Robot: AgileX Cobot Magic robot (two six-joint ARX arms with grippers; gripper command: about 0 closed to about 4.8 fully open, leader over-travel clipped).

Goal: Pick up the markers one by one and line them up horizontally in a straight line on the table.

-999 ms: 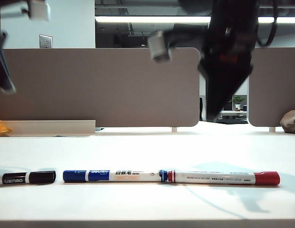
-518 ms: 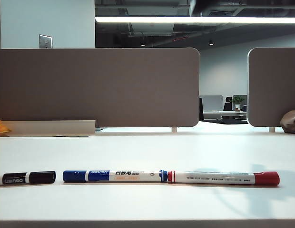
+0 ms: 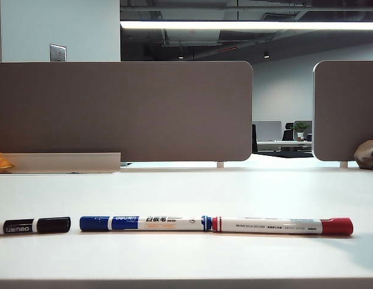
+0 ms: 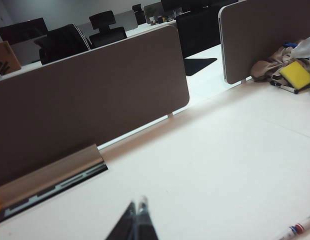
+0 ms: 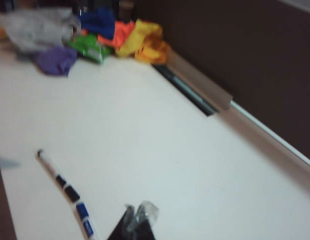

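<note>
Both claws closed, empty and gone from the exterior view; the row looks done.

Exterior view: arms that loomed overhead a second ago have left; black marker (image 3: 36,226), blue marker (image 3: 144,223) and red marker (image 3: 283,226) lie end to end on the counter (image 3: 186,192).
Left wrist view: left claw (image 4: 136,207) shut, above bare counter.
Right wrist view: right claw (image 5: 137,214) shut, near the markers.

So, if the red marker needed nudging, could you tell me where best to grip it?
Grip the red marker mid-barrel from straight above, fingers across its width. It lies flat on the table, its left end against the blue marker, so the ends are poor holds.
</note>
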